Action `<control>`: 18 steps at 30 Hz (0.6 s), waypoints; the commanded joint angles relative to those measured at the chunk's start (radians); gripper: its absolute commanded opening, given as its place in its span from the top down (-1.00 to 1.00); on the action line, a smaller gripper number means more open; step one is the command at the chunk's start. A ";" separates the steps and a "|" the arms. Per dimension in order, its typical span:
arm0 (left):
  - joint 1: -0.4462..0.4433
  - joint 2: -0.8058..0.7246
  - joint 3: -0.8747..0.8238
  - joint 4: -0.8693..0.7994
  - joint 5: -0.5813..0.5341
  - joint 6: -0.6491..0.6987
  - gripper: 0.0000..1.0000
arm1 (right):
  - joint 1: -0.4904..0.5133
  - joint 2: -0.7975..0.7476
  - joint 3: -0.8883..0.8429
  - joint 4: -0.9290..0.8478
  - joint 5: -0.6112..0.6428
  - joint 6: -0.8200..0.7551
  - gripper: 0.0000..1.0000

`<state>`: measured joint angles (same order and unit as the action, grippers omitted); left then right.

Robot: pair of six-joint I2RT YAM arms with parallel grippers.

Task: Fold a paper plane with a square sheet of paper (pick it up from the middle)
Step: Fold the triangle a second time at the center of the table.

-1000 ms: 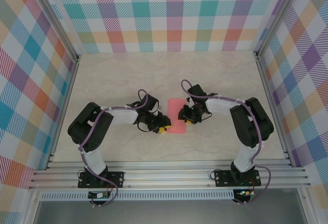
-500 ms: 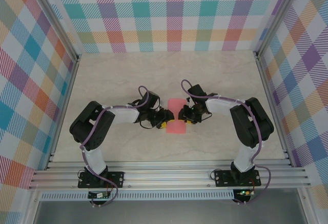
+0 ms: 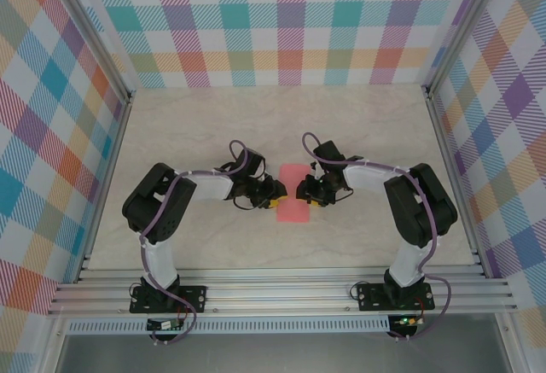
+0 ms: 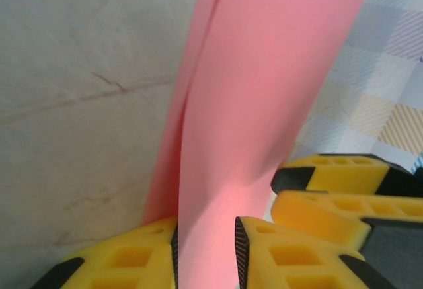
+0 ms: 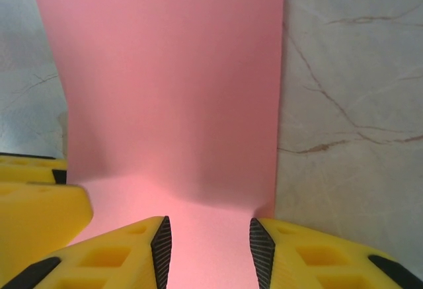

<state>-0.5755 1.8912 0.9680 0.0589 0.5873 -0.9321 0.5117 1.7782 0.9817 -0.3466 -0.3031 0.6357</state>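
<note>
The square sheet of paper is salmon pink and lies folded into an upright rectangle at the table's middle. My left gripper is at its left edge and my right gripper at its right edge, facing each other. In the left wrist view the sheet runs through the gap of the left gripper. Its top layer lifts off the lower one, and the pads stand apart. The right gripper is open, with the sheet spanning its gap and bending up near the pads.
The marble-look table is fenced by metal rails and checked walls. The other arm's yellow fingers sit close by across the sheet, and the left arm's fingers show at the edge of the right wrist view.
The left gripper has slid slightly up along the sheet's left edge, and its jaws have narrowed. The right gripper has barely moved.
</note>
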 commanded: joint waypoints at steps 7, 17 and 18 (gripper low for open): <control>0.031 0.018 0.057 0.002 0.038 0.000 0.67 | 0.023 -0.145 -0.108 0.029 0.073 -0.039 0.09; 0.033 0.017 0.089 -0.066 0.051 0.016 0.89 | 0.228 -0.356 -0.177 0.076 0.293 -0.137 -0.16; 0.032 0.016 0.089 -0.065 0.050 0.016 0.89 | 0.256 -0.358 -0.170 0.078 0.318 -0.145 -0.20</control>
<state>-0.5545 1.9034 1.0386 0.0292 0.6197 -0.9268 0.7109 1.4380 0.8005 -0.2901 -0.0853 0.5488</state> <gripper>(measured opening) 0.062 0.591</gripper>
